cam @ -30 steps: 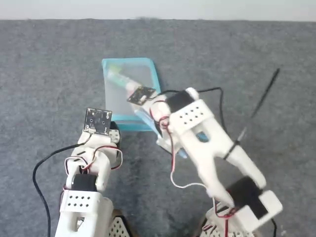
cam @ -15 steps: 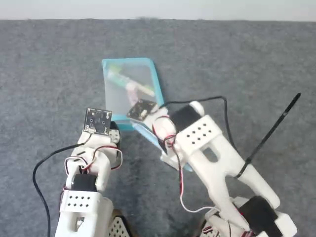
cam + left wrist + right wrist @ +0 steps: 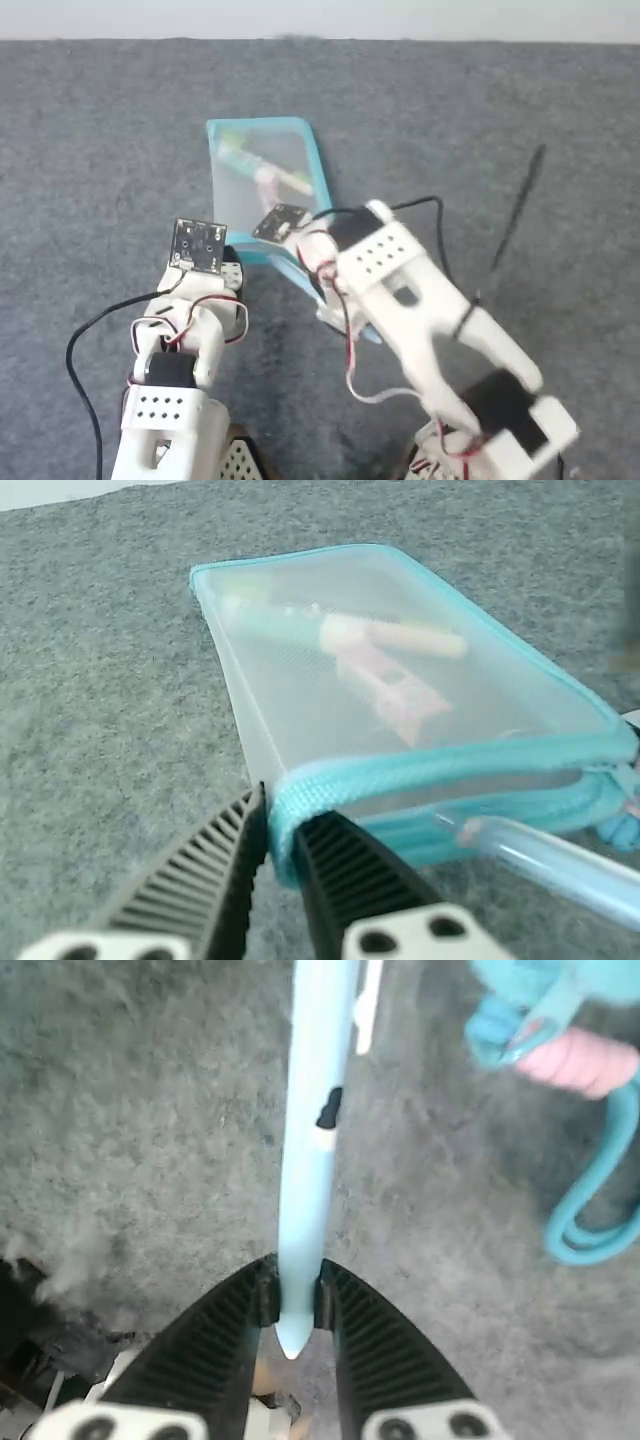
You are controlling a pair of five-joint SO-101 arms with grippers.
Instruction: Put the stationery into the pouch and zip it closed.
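Note:
A translucent pouch (image 3: 262,185) with teal trim lies flat on the grey cloth, with a green pen and pink items inside it (image 3: 370,660). My left gripper (image 3: 278,850) is shut on the pouch's near zip-side corner (image 3: 290,800). My right gripper (image 3: 293,1300) is shut on the tip end of a light blue pen (image 3: 312,1130). The pen's far end points at the pouch's open mouth (image 3: 520,780), and part of the pen (image 3: 560,855) shows beside the opening. A teal zip cord with a pink pull (image 3: 580,1060) lies beside the pen.
Grey carpet-like cloth (image 3: 110,130) covers the whole table. A black cable tie (image 3: 515,215) sticks up from the right arm. Cables hang around both arm bases near the front edge.
The right arm has shifted with the blue pen, first toward the front, then slightly back toward the pouch's opening. The left arm and the pouch have stayed still.

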